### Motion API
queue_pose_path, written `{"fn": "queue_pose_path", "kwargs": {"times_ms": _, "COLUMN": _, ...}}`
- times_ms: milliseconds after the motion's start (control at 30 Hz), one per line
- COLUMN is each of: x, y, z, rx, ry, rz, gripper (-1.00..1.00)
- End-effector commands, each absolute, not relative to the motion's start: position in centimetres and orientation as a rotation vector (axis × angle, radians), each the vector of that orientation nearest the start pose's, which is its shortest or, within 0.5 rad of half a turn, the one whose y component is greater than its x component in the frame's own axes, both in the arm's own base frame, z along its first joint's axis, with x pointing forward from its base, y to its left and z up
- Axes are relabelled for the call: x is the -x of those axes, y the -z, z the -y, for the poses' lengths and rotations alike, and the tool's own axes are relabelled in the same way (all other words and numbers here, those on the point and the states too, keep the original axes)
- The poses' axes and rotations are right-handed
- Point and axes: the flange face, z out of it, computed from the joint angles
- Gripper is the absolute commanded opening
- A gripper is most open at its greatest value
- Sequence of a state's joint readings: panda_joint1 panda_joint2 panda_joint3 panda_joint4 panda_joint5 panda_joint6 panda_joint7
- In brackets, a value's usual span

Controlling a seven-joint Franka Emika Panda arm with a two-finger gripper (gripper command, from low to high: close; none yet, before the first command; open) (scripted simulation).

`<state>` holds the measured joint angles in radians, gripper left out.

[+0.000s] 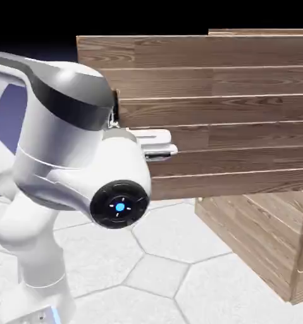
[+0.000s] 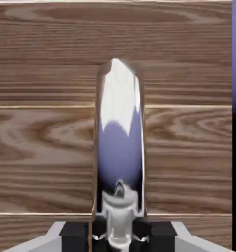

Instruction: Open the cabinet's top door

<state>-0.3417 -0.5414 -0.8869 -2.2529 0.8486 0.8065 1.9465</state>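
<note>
Clamped tight on the handle [image 2: 119, 147], fingertips [image 2: 102, 235] of the gripper [image 2: 120, 236] pinching the shiny curved bar at the hand view's bottom edge. Fills the exterior view's upper right: the top door [image 1: 229, 114], already swung well out from the cabinet [image 1: 261, 243]. Probably stiff, heavyish planks on a hinge; polished metal likely slippery. Best held at the bar's middle, pulling along the door's arc.

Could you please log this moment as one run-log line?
tool: shut on shiny metal handle | brown plank top door: swung open | brown plank cabinet: in place
</note>
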Motion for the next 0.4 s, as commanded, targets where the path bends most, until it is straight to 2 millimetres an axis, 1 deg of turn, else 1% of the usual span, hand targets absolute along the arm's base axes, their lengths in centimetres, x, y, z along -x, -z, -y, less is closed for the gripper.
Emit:
{"fn": "queue_pose_path", "kwargs": {"times_ms": 0, "x": -14.4, "y": -55.7, "z": 29.2, "rx": 0.538, "ry": -1.629, "rz": -1.767, "gripper": -1.0}}
{"fn": "queue_pose_path", "kwargs": {"times_ms": 100, "x": -14.7, "y": -55.7, "z": 31.6, "rx": 0.585, "ry": -1.663, "rz": -1.766, "gripper": -1.0}}
{"fn": "queue_pose_path", "kwargs": {"times_ms": 200, "x": -15.0, "y": -55.7, "z": 33.4, "rx": 0.622, "ry": -1.688, "rz": -1.766, "gripper": -1.0}}
{"fn": "queue_pose_path", "kwargs": {"times_ms": 367, "x": -15.4, "y": -55.7, "z": 35.2, "rx": 0.659, "ry": -1.713, "rz": -1.764, "gripper": -1.0}}
